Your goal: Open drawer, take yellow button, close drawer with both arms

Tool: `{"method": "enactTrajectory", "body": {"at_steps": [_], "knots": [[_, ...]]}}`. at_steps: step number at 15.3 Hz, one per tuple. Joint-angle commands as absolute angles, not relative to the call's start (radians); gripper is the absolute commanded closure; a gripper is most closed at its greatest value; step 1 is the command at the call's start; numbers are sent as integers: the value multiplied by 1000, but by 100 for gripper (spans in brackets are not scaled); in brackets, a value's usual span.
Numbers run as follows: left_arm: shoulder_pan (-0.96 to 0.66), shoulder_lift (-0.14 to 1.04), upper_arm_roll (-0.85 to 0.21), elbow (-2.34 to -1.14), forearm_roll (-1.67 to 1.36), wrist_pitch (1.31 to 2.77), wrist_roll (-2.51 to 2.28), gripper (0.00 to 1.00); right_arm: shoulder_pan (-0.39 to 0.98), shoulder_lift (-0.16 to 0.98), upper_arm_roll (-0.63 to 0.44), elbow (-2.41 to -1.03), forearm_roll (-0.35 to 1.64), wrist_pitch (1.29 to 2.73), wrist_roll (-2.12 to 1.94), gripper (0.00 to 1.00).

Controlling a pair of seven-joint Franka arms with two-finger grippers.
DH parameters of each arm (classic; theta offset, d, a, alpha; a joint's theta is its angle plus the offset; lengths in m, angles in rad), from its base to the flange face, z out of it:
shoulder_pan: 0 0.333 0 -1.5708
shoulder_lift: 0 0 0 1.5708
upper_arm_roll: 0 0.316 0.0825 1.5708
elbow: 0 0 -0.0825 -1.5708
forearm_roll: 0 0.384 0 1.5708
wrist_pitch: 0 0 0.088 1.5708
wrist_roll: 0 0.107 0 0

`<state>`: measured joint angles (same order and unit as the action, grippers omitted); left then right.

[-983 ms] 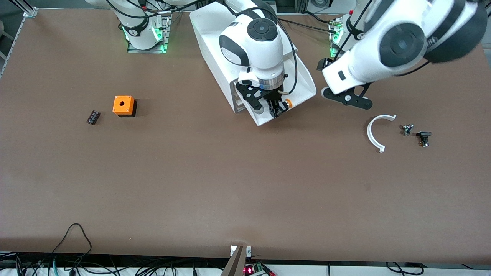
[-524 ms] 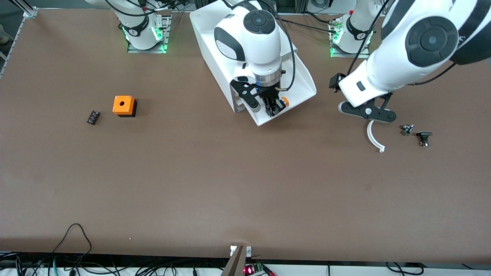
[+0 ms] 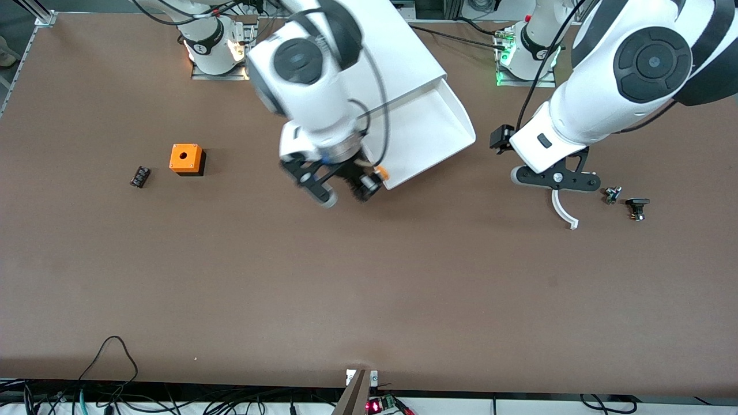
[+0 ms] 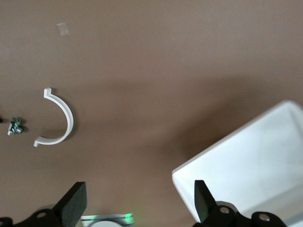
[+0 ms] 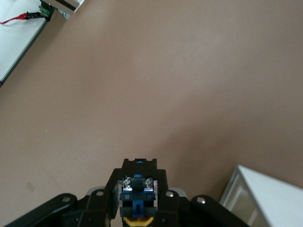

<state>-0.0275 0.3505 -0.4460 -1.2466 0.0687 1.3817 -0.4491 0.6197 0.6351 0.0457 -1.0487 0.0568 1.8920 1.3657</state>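
Note:
The white drawer cabinet (image 3: 398, 63) stands at the table's robot side, and its drawer (image 3: 438, 124) is pulled out. My right gripper (image 3: 364, 185) is up over the table just off the drawer's corner, shut on the button (image 3: 379, 172), whose orange-yellow cap shows. In the right wrist view the button (image 5: 137, 198) sits between the closed fingers, its blue and black body facing out. My left gripper (image 3: 553, 180) is open and empty over a white curved piece (image 3: 564, 212), beside the drawer toward the left arm's end. In the left wrist view its fingers (image 4: 75, 203) stand wide apart, with the drawer's corner (image 4: 246, 165) close by.
An orange cube box (image 3: 185, 158) with a hole and a small black part (image 3: 139, 176) lie toward the right arm's end. Two small parts (image 3: 612, 195) (image 3: 636, 206) lie beside the curved piece (image 4: 64, 118). Cables hang along the table's edge nearest the front camera.
My right gripper has lifted the button out of the drawer and swung toward the right arm's end. My left gripper has moved from beside the drawer to over the curved piece.

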Motion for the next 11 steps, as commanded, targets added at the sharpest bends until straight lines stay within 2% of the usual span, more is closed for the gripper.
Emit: {"method": "enactTrajectory", "body": {"at_steps": [1,4,9,11], "knots": [[-38,299,-468,-1346,91,1513,-653,0,548,630,63,-1042,86,1826,1161,100],[-29,255,-469,-1488,89,1746,-705,0,480,630,58,-1045,87,1790,950,100],[-37,253,-511,-1630,86,1981,-795,0,367,627,48,-1077,71,1674,629,100],[-38,249,-515,-1702,90,2092,-819,0,351,592,-7,-1153,71,1686,507,100]]}}
